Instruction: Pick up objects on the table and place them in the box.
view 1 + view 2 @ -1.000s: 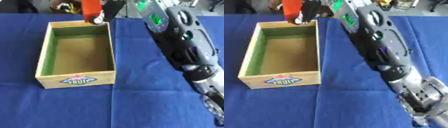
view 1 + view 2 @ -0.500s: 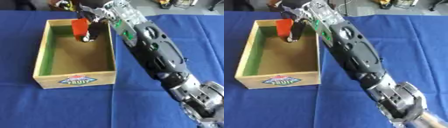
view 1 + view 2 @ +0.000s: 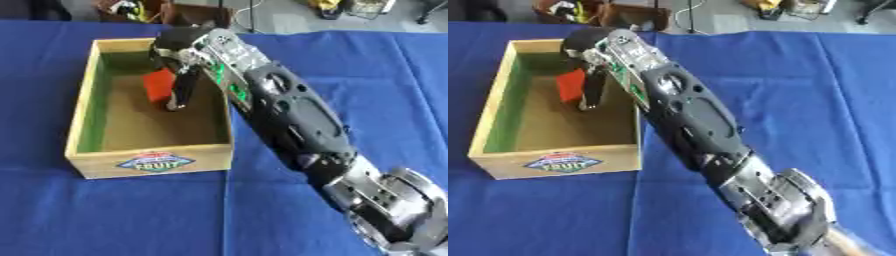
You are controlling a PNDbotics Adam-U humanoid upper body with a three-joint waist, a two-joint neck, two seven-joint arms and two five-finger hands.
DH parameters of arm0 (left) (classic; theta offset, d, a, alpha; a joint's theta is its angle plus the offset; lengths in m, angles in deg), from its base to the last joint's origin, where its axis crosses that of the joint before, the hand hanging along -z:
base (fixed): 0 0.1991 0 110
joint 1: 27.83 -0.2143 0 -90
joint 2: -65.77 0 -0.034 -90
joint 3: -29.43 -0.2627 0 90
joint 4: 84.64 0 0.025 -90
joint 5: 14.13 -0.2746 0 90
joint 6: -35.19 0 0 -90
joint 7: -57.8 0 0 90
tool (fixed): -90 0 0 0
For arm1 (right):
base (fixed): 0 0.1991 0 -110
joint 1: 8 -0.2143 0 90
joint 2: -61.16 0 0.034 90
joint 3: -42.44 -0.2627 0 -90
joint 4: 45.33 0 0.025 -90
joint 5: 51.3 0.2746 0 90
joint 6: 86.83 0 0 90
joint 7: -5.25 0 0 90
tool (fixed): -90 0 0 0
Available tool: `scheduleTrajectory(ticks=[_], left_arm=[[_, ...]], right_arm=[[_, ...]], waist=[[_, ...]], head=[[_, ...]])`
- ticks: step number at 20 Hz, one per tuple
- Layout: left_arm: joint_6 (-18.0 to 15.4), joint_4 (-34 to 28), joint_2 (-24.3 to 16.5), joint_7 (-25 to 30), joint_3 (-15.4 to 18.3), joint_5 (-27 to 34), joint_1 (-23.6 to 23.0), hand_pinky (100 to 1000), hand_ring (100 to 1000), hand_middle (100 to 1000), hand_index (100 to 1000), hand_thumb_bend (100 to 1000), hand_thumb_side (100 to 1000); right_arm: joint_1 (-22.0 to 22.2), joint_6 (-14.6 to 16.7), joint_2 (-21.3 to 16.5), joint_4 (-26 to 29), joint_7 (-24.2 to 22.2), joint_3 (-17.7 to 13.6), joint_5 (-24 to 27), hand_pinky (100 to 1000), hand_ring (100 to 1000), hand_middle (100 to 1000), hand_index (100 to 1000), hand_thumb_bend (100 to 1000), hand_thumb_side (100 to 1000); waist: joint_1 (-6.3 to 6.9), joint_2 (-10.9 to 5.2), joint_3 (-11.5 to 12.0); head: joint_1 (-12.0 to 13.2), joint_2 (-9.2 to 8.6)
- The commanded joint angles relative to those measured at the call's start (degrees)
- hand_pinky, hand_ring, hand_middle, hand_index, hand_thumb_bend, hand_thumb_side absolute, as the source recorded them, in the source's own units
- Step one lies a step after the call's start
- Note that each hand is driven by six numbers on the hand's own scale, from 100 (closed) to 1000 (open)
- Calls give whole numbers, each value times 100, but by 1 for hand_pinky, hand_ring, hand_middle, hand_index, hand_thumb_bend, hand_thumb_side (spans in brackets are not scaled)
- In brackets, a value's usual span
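Left eye view, box (image 3: 149, 161): I see the labelled front wall nearest.
Right hand (image 3: 182, 55): fingers curl around the red block (image 3: 159, 85), held inside the box.
Risk: if I release tilted, it may tumble against the wall.
Left hand: unseen.

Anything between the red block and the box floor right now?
Nothing visible. The right hand holds the red block inside the wooden box, below its rim. The brown floor under the block looks bare. I cannot tell whether the block already touches it.
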Motion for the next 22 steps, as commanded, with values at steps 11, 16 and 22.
scheduleTrajectory(ticks=[11, 16, 22], left_arm=[[1, -106, -60, 26, -19, 37, 39, 670, 699, 722, 804, 100, 1000], [18, -106, -53, 33, -18, 36, 4, 670, 700, 723, 804, 100, 1000], [34, -106, -42, 19, 6, 26, -61, 670, 701, 723, 804, 100, 1000]], right_arm=[[-172, 411, -34, 441, -378, -113, -226, 651, 775, 832, 890, 504, 748], [-159, 311, -126, 856, -266, -186, -197, 646, 766, 824, 890, 505, 755], [-34, 16, -459, 1940, -31, -460, 359, 619, 726, 795, 888, 340, 814]], waist=[[47, -154, -47], [100, -205, -89], [182, -286, -178]], head=[[-119, 133], [-123, 163], [-65, 241]])
